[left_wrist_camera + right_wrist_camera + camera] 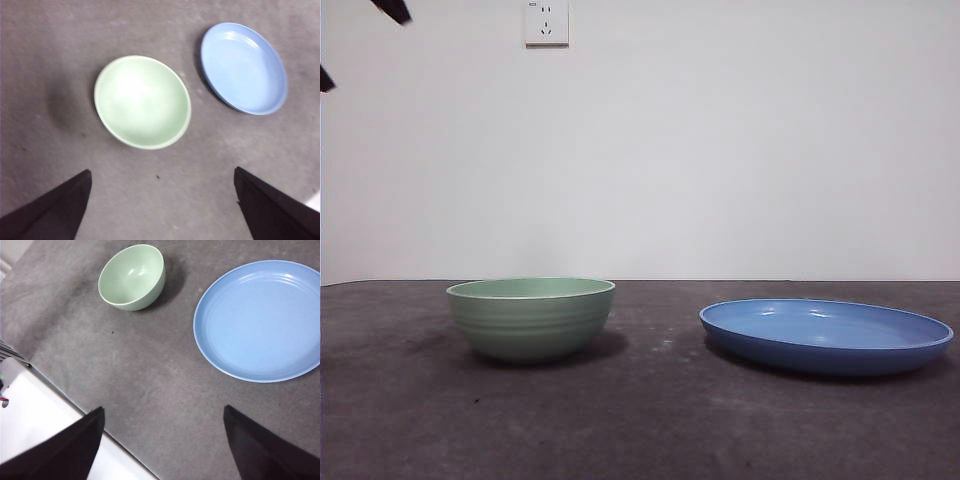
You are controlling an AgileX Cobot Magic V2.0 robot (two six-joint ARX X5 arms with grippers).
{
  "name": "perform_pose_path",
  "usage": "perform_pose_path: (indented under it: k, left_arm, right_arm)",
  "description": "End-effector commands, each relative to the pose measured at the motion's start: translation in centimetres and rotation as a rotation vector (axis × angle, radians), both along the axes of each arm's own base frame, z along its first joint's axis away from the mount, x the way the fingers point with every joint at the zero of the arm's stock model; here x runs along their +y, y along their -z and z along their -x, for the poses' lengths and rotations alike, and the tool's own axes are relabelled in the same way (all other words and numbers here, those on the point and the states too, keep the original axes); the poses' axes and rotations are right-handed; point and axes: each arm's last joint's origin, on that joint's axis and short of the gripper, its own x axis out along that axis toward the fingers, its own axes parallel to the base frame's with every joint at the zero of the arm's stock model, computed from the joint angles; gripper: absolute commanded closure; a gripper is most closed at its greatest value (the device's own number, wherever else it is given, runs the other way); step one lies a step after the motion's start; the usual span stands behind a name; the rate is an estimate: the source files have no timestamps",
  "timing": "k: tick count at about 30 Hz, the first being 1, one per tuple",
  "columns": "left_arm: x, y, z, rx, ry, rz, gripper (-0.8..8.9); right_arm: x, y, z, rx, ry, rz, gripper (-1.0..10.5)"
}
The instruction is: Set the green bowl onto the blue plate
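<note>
Front view: the green bowl (531, 318) is recorded upright on the dark grey table (640, 430), toward the left. The blue plate (826, 335) is set flat on the same table to the right, well apart from the bowl, with bare table between them. Both are seen to be empty. A white wall socket (546, 22) is noted on the pale wall behind. Two black tips are shown at the top left corner; they belong to the left arm.

Left wrist view: the left gripper (162, 205) is held high above the table, its fingers (55, 210) spread wide apart and nothing clasped. The green bowl (142, 102) is seen from above just beyond the fingers, the blue plate (244, 68) beside it, not touching.

Right wrist view: the right gripper (162, 445) is likewise held above the table, near its edge, fingers (262, 450) wide apart and empty. The blue plate (260, 320) is nearer, the green bowl (132, 276) farther.
</note>
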Motion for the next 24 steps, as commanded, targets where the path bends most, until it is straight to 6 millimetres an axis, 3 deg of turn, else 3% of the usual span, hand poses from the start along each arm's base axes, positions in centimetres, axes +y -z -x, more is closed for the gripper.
perform_pose_path:
  k: [1, 8, 18, 24]
  left_arm:
    - [-0.7, -0.8, -1.8, -0.006, -0.005, -0.022, 3.55]
    - [-2.9, 0.5, -6.5, 0.044, -0.013, -0.115, 3.57]
    - [-5.2, 6.6, -11.9, 0.16, -0.032, -0.232, 3.57]
    - [-5.9, 10.0, -13.8, 0.241, -0.023, -0.262, 3.57]
  right_arm:
    - [0.0, -0.7, 0.0, -0.022, 0.0, -0.009, 5.6]
    - [0.0, -0.7, 0.0, -0.023, 0.0, -0.009, 5.6]
    - [0.0, -0.7, -0.1, -0.026, 0.0, -0.009, 5.6]
    - [0.0, -0.7, -0.1, -0.027, 0.0, -0.009, 5.6]
